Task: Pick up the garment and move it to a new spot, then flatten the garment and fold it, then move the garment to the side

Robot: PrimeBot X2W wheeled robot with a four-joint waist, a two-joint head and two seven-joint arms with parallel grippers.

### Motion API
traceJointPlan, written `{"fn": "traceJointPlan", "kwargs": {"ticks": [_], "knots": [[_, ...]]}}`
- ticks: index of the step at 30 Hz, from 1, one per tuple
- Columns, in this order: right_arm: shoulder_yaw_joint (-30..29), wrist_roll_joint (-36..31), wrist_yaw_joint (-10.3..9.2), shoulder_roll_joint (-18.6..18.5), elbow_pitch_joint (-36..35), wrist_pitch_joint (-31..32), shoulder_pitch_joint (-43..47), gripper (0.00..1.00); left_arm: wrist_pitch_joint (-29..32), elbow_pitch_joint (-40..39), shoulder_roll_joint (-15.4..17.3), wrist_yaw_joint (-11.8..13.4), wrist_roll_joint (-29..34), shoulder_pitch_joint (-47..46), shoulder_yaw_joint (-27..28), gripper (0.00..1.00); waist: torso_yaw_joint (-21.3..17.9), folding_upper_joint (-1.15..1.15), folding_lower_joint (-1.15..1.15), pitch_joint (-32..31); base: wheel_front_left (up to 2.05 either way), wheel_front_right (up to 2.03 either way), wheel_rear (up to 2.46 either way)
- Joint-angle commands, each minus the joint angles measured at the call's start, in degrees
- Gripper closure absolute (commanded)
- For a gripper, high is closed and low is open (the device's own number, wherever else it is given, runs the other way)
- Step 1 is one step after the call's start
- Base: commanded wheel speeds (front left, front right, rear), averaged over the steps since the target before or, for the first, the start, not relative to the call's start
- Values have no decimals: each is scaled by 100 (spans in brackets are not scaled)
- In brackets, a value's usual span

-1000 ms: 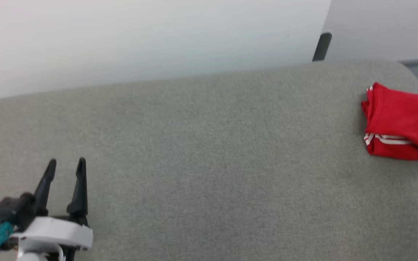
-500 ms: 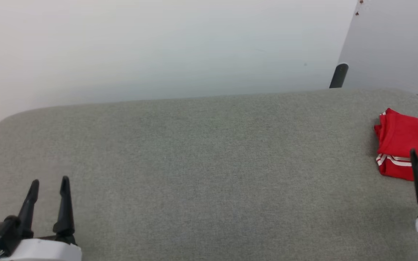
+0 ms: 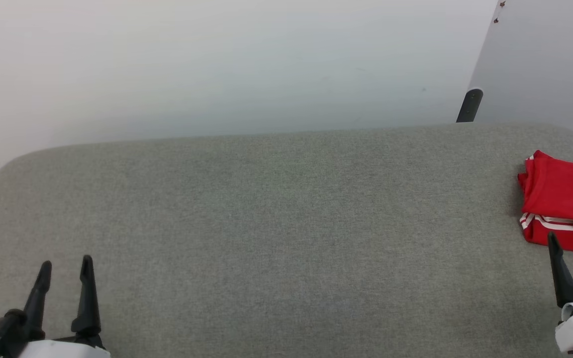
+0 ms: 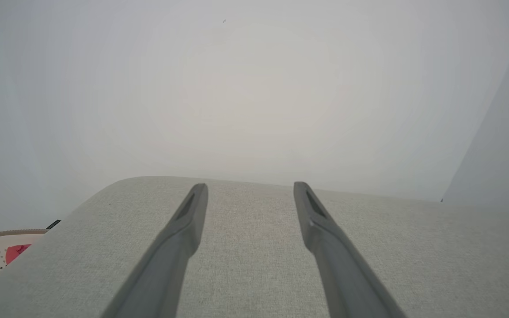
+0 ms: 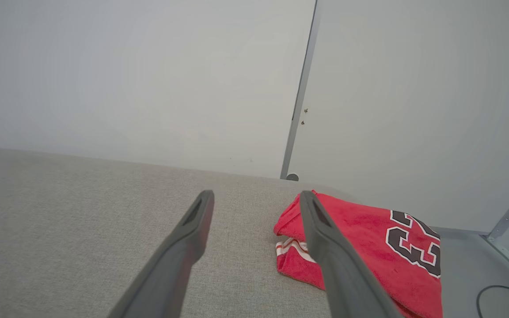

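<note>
Garment (image 3: pixel 562 199) is lying folded at the far right end of your grey fabric surface (image 3: pixel 286 223), dark numerals facing up. Your right gripper (image 3: pixel 572 234) is hovering just beside it, fingers spread and empty. Your left gripper (image 3: pixel 66 262) is hanging released, well apart.

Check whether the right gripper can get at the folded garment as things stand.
Probably yes: the right gripper hangs open close beside the garment at the right end of the grey surface, and nothing lies between them.
</note>
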Motion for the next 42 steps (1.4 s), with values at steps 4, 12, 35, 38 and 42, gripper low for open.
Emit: {"fn": "traceJointPlan", "kwargs": {"ticks": [4, 12, 35, 38, 42], "knots": [[2, 2, -7, 69, -95, 20, 151, 0, 3, 55, 36, 11, -15, 94, -71, 0, -4, 0, 0, 16, 0, 0, 0], [28, 28, -7, 113, -162, 21, 223, 0, 3, 110, 65, 11, -42, 114, -163, 0, 17, 0, 0, 35, 0, 0, 0], [54, 530, 0, 442, 43, 212, 307, 100, 156, 431, -139, 0, -440, 116, -339, 100, 92, 0, 0, 65, 0, 0, 0], [26, 841, 0, 504, 26, 294, 293, 100, 243, 437, -177, 1, -733, 77, -338, 100, 95, 0, 0, 68, 0, 0, 0], [-9, 1240, -1, 582, 5, 396, 275, 100, 350, 444, -228, 1, -1108, 27, -340, 100, 98, 0, 0, 73, 0, 0, 0]]}}
